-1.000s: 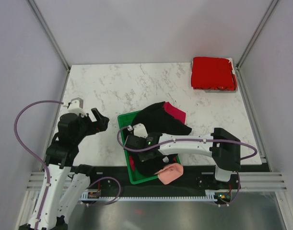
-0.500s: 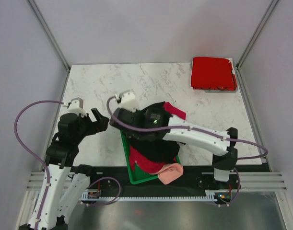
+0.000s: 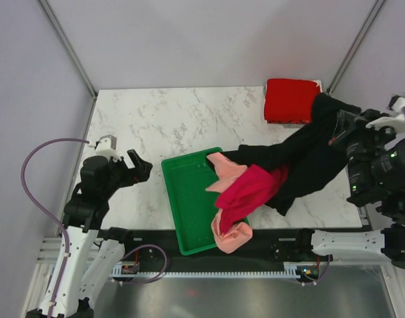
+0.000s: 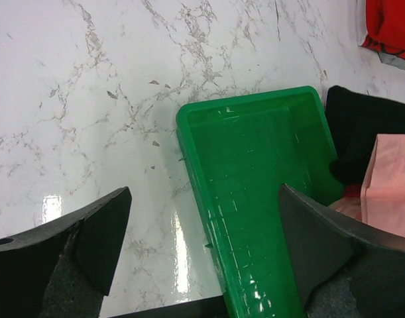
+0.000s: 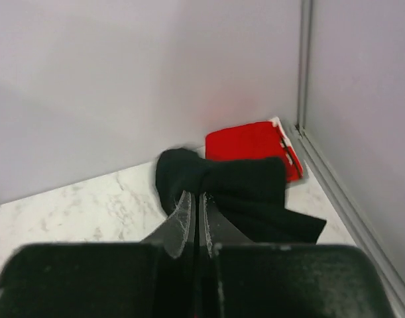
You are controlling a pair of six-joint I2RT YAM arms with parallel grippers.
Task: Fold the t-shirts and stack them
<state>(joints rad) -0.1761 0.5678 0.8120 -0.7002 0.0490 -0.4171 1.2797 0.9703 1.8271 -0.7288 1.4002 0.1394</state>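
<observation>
Near left, the left gripper (image 4: 203, 199) hovers spread wide over the marble table (image 3: 156, 119) beside the green bin (image 3: 185, 199), and far right, the right gripper (image 5: 195, 209) pinches the black t-shirt (image 3: 308, 165) aloft (a magenta t-shirt (image 3: 252, 192) and a peach t-shirt (image 3: 232, 235) lie at its lower end, over the bin's right rim) by the folded red t-shirt (image 3: 291, 101).

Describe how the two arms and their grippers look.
Both the left arm and the right arm are built of white links and black joint housings. A lavender cable loops beside the left arm. The left gripper has broad, black, wedge-shaped fingers. The right gripper is black with dark fingers. Small green lights glow on the right arm's black housing.
</observation>
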